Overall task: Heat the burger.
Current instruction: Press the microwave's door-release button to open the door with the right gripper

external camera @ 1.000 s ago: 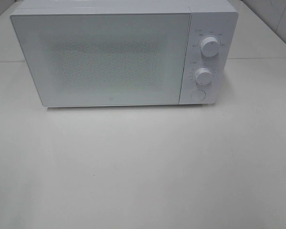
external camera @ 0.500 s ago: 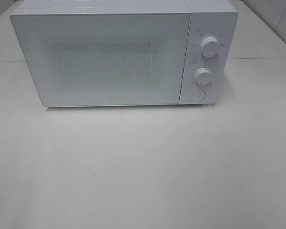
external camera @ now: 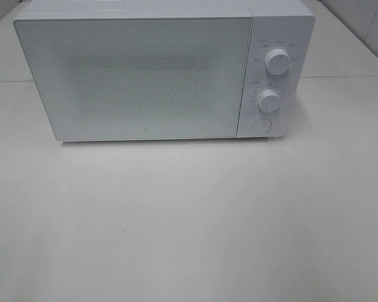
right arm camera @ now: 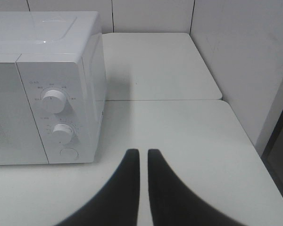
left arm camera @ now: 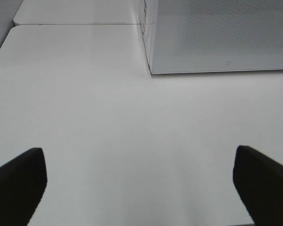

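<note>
Burger: not seen in any view; its place cannot be told.
Left gripper point(left arm camera: 141, 188): fingers point(left arm camera: 19, 183) wide apart, nothing between them, table point(left arm camera: 108, 117) beneath.
Right gripper point(right arm camera: 144, 153): fingers point(right arm camera: 132, 183) almost together with a thin slit between, nothing held.
Ahead of both: microwave point(external camera: 176, 12), door point(external camera: 138, 75) shut, window frosted. Knobs point(right arm camera: 55, 100) and round button point(right arm camera: 69, 153) sit well to the left of the right fingers.
</note>
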